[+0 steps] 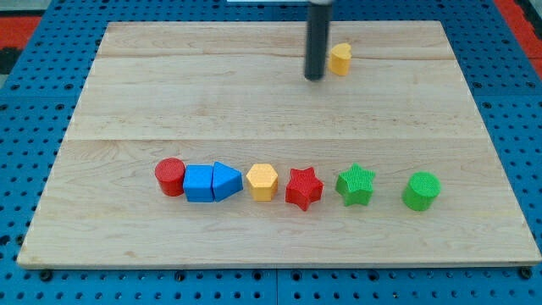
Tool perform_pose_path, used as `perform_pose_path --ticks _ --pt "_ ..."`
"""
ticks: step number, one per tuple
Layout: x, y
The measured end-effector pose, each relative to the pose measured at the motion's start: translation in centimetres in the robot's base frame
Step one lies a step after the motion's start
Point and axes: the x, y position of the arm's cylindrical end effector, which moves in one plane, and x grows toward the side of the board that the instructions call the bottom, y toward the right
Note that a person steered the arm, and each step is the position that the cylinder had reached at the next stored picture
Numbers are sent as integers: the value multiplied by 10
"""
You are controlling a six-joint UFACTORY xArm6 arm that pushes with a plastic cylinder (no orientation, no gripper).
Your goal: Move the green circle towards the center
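The green circle (421, 191) stands at the right end of a row of blocks in the lower half of the wooden board (279, 110). My tip (315, 78) is near the view's top, far above the row and up and to the left of the green circle. It stands just left of a small yellow block (340, 59), close to it; contact cannot be told.
The row runs from the view's left: a red circle (170, 177), a blue square (199, 183), a blue triangle (226, 181), a yellow hexagon (262, 181), a red star (303, 188), a green star (356, 185). A blue pegboard surrounds the board.
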Motion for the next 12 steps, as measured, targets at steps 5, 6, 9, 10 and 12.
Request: perform_pose_path --ticks 5,6,9,10,12 --pt "100 81" --pt "119 118" --pt "159 71" --pt "98 13" --pt "83 16"
